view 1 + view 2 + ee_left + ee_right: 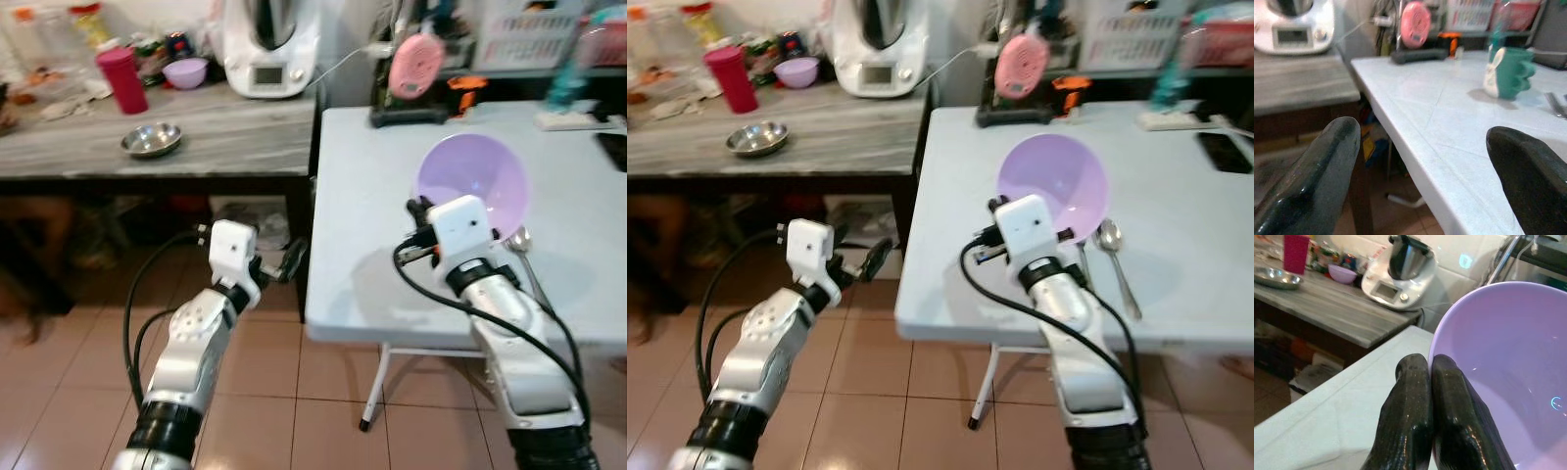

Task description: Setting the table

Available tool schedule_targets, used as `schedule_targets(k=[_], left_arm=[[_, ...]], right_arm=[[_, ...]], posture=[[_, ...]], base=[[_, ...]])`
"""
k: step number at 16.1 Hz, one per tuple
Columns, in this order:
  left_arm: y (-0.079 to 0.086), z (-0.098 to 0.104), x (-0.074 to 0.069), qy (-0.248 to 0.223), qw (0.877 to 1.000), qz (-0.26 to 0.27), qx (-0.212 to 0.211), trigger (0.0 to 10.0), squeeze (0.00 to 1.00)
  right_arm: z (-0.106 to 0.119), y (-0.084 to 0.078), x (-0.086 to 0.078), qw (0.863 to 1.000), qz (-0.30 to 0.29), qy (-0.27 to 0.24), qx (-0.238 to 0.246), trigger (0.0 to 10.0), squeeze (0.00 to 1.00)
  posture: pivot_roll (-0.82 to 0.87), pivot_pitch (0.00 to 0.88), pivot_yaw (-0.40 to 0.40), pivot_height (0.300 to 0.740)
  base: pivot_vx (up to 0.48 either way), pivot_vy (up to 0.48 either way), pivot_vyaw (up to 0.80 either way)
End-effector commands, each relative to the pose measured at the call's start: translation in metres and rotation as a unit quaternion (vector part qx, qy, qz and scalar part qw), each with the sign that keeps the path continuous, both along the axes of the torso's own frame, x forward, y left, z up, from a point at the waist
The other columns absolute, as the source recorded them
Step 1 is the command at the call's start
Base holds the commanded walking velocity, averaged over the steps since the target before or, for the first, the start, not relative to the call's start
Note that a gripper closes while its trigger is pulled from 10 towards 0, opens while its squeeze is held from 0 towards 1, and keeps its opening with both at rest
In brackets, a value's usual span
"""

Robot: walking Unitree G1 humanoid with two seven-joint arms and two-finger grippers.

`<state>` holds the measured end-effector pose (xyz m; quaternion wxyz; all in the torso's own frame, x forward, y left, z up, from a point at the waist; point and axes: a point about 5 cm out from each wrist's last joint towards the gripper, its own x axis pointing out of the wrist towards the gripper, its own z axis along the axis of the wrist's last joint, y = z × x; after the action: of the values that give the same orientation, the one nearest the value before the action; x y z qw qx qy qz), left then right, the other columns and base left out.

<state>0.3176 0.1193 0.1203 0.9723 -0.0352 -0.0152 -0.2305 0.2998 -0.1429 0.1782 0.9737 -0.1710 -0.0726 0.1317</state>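
Terracotta floor tiles point(323, 401) run beneath a pale blue-white folding worktop point(372, 264), and a grey wood-grain side worktop point(225, 137) stands just beside it on the robot's left.

Above the folding worktop, a large lilac plastic bowl point(475, 181) is held tilted in the air, its hollow facing the camera. The right gripper point(1430, 377) has its jaws pressed together on the bowl's near rim, pinching the wall of the bowl between them; in the right wrist view the two black fingers point(1405, 416) lie side by side against the lilac rim. A metal spoon point(1114, 259) lies flat on the worktop below the bowl, to its right.

The left gripper point(284, 262) hangs over the floor just off the worktop's left edge, jaws spread wide with nothing between them. Its wrist view looks across the worktop to a teal and white mug point(1508, 72) standing upright.

At the back edge of the folding worktop, a round pink device point(415, 64) stands on a black base. On the side worktop sit a shallow steel dish point(152, 139), a tall pink-red tumbler point(121, 78), a small lilac bowl point(185, 71) and a white kitchen machine with a display point(269, 49).
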Motion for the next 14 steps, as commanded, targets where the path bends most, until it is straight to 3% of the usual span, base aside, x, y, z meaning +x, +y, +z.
schedule_targets(k=[1,9,14], left_arm=[[0.0067,-0.0021,-0.0004,0.001,1.0,0.01,0.007,10.0,0.0],[0.0002,-0.0024,-0.0001,-0.002,1.0,0.009,0.006,10.0,0.0],[-0.001,-0.0031,0.0,-0.002,1.0,0.011,0.007,10.0,0.0]], right_arm=[[0.0077,0.0098,-0.0011,1.0,0.017,-0.015,0.006,10.0,0.0],[0.0061,0.0073,-0.002,1.0,0.014,-0.012,0.007,10.0,0.0],[0.0058,0.0088,-0.003,1.0,0.015,-0.011,0.01,10.0,0.0]], posture=[[-0.32,0.0,0.092,0.74],[-0.32,0.0,0.095,0.74],[-0.32,0.0,0.1,0.74]], base=[[0.0,0.364,-0.49],[0.0,0.371,-0.44],[0.0,0.418,-0.8]])
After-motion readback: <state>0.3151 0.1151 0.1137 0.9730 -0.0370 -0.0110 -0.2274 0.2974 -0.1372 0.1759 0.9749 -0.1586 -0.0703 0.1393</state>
